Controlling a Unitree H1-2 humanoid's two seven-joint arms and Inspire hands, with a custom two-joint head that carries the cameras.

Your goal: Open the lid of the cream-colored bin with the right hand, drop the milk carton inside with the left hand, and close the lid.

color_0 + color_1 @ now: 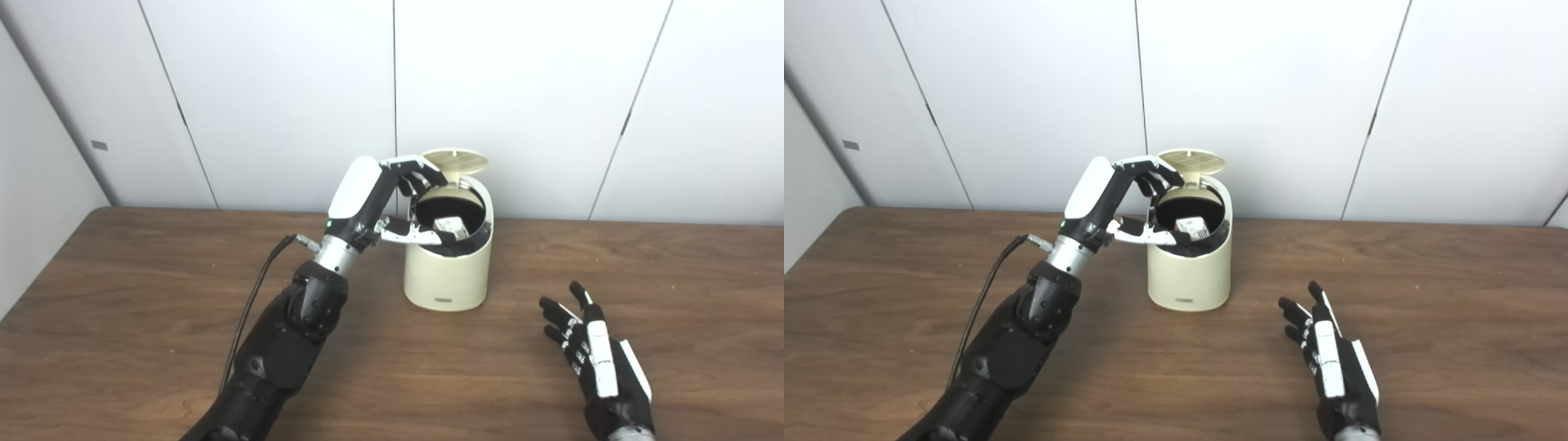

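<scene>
- Left robot hand (392,202) sits at the bin's mouth, centre frame: fingers spread and hooked over the rim, thumb reaching in, clamped on nothing.
- Milk carton (451,227), small, white and boxy, lies down inside the dark well, just right of that thumb. The drop looks done.
- Cream-colored bin (447,275) is a smooth, rounded plastic tub; its round ribbed lid (456,160) stands tipped up at the back.
- Right robot hand (597,352) rests low right on the wood-grain bench (153,306), fingers splayed, empty, well apart from the bin; the lid lies up and left of it.
</scene>
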